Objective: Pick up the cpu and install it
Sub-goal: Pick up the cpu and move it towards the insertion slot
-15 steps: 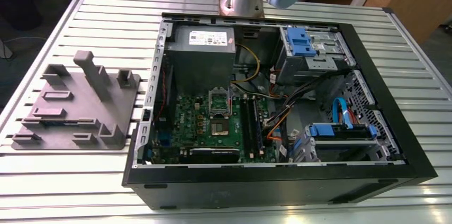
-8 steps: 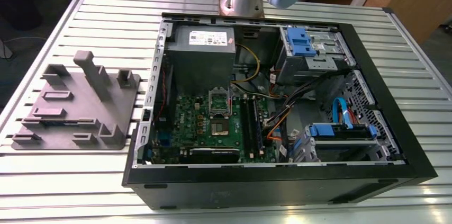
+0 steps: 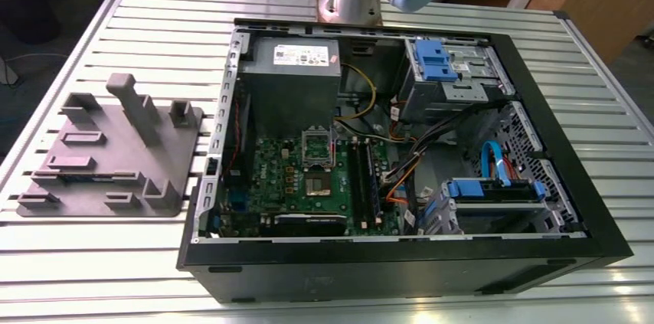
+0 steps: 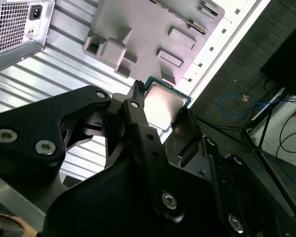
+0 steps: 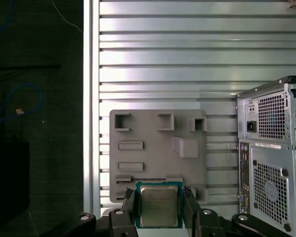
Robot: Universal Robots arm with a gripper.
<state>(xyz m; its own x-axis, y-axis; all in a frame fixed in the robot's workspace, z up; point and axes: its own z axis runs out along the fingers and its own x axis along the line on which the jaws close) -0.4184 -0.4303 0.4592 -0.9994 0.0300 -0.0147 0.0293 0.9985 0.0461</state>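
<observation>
Grey fixture (image 3: 112,157) on the exterior view's left, open PC case (image 3: 572,186) on its right, and in the first wrist view the gripper (image 5: 159,211) pinches the cpu (image 5: 159,203) by opposite edges above the fixture: light, stiff, slick, probably delicate underneath, so edges only.

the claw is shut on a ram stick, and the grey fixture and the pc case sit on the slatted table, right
Not a ram stick: the claw is shut on the cpu, a flat square chip with a silver top, as both wrist views show. The grey fixture and the pc case do sit on the slatted table.
</observation>
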